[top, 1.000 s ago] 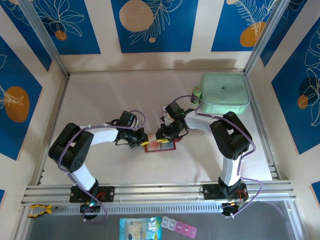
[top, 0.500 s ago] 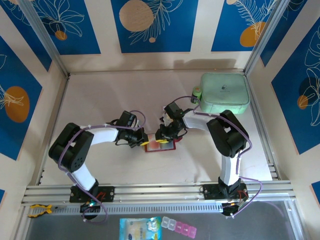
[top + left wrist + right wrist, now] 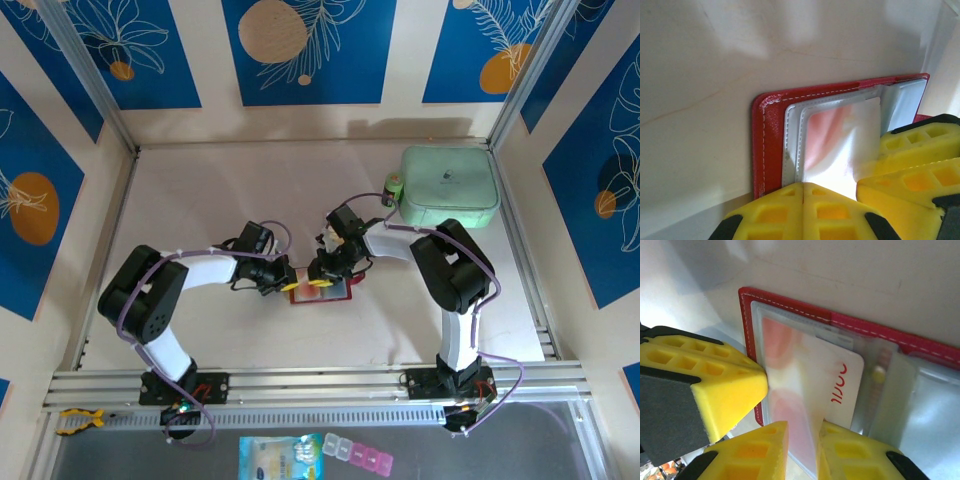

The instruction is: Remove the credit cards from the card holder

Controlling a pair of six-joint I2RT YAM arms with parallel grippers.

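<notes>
One mint case (image 3: 450, 187) (well beyond wallet (image 3: 322, 291))

Lighting and image quality: the table (image 3: 200, 190) is being lit brightly and evenly from above. Soft shadows are being cast beneath both arms and on the far wall behind the mint green case (image 3: 450, 185). In the wrist views, the yellow fingertips (image 3: 805, 210) are being blurred at the near edge. Glare is being thrown off the clear pockets of the card holder (image 3: 767, 135), and the card (image 3: 845, 375) is being partly washed out behind the plastic. Faint grey shadows are being laid across the tabletop.
</notes>
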